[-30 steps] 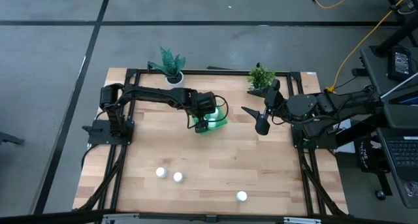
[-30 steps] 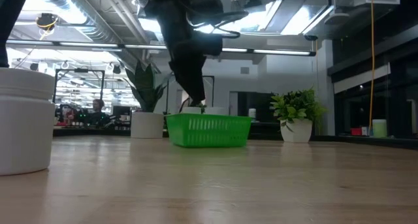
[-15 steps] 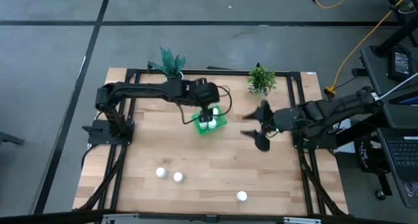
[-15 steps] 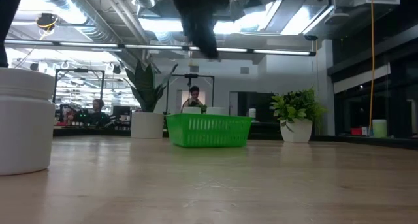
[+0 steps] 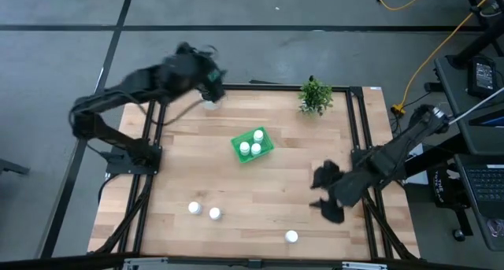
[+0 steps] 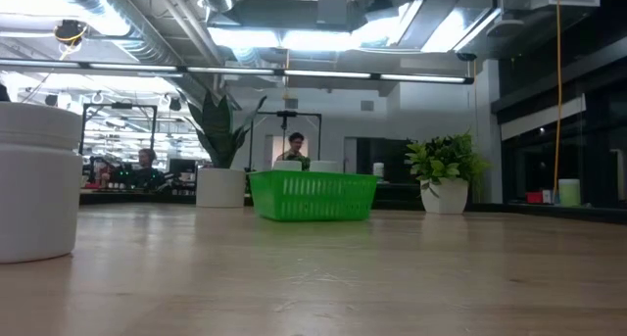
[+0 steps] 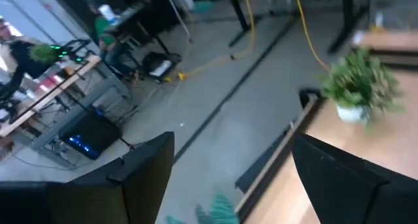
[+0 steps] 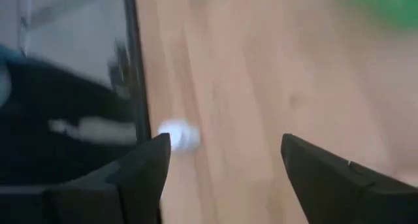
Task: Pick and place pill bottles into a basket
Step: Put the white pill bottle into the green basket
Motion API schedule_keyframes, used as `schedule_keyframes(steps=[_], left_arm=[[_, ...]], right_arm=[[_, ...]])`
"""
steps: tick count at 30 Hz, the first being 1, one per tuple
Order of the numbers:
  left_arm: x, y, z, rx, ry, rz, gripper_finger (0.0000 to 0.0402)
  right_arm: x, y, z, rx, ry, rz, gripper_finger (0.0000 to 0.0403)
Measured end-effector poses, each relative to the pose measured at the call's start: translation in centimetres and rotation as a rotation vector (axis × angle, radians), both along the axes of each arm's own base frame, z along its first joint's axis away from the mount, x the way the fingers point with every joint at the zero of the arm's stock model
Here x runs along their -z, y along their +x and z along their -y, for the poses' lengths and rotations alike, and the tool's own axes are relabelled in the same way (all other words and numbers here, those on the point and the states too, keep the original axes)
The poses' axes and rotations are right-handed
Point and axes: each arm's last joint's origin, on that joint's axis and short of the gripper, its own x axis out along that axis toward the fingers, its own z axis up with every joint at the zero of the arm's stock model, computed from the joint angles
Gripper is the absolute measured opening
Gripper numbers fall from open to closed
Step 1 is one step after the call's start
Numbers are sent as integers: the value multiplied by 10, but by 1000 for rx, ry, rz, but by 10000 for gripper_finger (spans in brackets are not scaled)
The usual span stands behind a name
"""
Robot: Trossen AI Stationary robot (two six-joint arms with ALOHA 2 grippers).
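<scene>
From above, the basket (image 5: 253,145) sits just past the table's (image 5: 276,191) centre toward 12 o'clock, with three bottles (image 5: 250,144) standing in it. Three more stand loose on the wood: a pair (image 5: 203,211) near 7 o'clock, close together, and a single bottle (image 5: 291,237) near 5 o'clock, well apart from them.

The left gripper (image 5: 206,79) is blurred at 11 o'clock, over the table's far edge beside a white plant pot (image 5: 209,103). The overhead view cannot settle its fingers, but the left wrist view shows the two dark fingers (image 7: 339,178) spread wide with nothing between them, looking out past the table frame to the floor, a yellow cable (image 7: 307,38) and a small leafy plant (image 7: 356,87).

The right gripper (image 5: 329,193) hangs near 4 o'clock, well above the wood and near the single bottle. Its wrist view shows the fingers (image 8: 330,178) parted and empty, with one blurred white bottle (image 8: 178,134) on the boards beside the dark frame rail.

The low view shows neither arm. It sees the basket (image 6: 313,196) from the side, white caps just above its rim, a plant at each side of it, and one bottle (image 6: 37,184) looming at 9 o'clock. People show in the room behind.
</scene>
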Motion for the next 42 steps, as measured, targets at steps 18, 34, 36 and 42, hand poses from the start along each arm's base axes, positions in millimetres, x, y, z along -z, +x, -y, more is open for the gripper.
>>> schedule_keyframes(steps=[18,34,36,42], left_arm=[[-13,-52,-3,110,-35,-36,304],[-12,-54,-11,220,-68,-41,304],[-12,-54,-11,228,-71,-40,304],[-11,-53,-11,229,-71,-41,304]], right_arm=[[49,104,-97,162,145,-310,294],[98,114,-108,499,217,-554,294],[99,113,-106,516,205,-567,294],[100,113,-105,523,193,-576,294]])
